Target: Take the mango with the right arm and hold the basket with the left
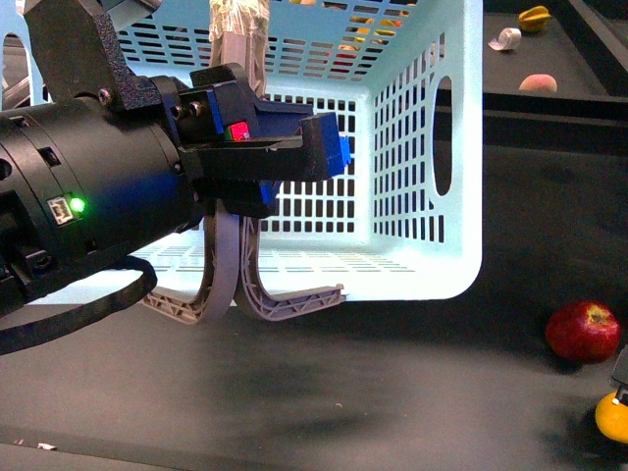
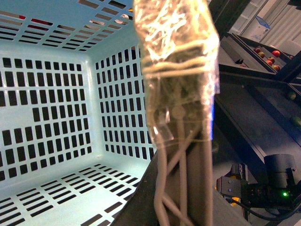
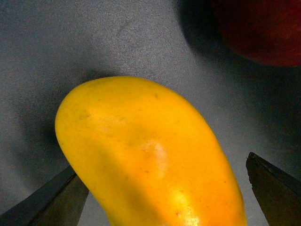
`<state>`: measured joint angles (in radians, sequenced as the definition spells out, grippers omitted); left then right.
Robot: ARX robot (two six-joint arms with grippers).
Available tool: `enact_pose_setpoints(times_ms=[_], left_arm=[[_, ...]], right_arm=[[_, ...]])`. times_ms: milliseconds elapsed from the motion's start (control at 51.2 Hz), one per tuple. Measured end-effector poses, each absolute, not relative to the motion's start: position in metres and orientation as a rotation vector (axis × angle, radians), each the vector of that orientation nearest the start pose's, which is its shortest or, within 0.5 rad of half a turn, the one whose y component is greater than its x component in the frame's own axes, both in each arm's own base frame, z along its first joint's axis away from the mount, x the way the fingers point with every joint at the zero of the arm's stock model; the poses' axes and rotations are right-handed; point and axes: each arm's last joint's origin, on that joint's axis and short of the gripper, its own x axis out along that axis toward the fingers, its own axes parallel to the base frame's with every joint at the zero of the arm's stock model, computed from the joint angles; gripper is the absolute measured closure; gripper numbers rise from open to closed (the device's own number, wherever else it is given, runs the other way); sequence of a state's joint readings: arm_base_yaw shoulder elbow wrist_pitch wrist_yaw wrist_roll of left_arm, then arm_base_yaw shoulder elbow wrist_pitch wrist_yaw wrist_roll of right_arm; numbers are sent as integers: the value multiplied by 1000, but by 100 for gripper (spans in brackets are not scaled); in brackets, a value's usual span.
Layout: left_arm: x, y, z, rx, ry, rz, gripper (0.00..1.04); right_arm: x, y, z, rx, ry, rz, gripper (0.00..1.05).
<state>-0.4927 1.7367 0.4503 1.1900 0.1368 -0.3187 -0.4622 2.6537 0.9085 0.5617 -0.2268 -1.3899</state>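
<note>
Dark grey tabletop runs beneath a turquoise basket standing upright, its mouth facing up. The left gripper is clenched on the basket's near rim, seemingly to steady it as a target for the fruit. Far right in the front view, near a red apple, the mango lies on the table inside the right gripper, whose jaws stand released either side, lined up to close across its width

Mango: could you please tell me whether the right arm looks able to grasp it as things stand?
Probably yes: the right gripper is open with a finger either side of the mango, nothing between them, and the red apple lies apart.
</note>
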Motion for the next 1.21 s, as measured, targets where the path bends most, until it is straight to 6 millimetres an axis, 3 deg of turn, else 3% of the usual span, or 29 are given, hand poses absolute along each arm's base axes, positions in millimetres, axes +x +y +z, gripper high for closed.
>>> enact_pose_setpoints(times_ms=[293,429,527,878,1015,1210], left_arm=[[250,-139,136,-291,196,-608,99],[250,-139,136,-291,196,-608,99],[250,-139,136,-291,196,-608,99],[250,-139,136,-291,196,-608,99],[250,-139,136,-291,196,-608,99],[250,-139,136,-291,196,-608,99]], right_arm=[[276,-132,-115,-834,1021,549,9],[274,-133,-115,-832,1025,536,29],[273,-134,-115,-830,1026,534,36],[268,-132,-109,-725,999,517,38],[274,-129,-81,-573,896,451,38],[283,-116,-13,-373,668,376,38]])
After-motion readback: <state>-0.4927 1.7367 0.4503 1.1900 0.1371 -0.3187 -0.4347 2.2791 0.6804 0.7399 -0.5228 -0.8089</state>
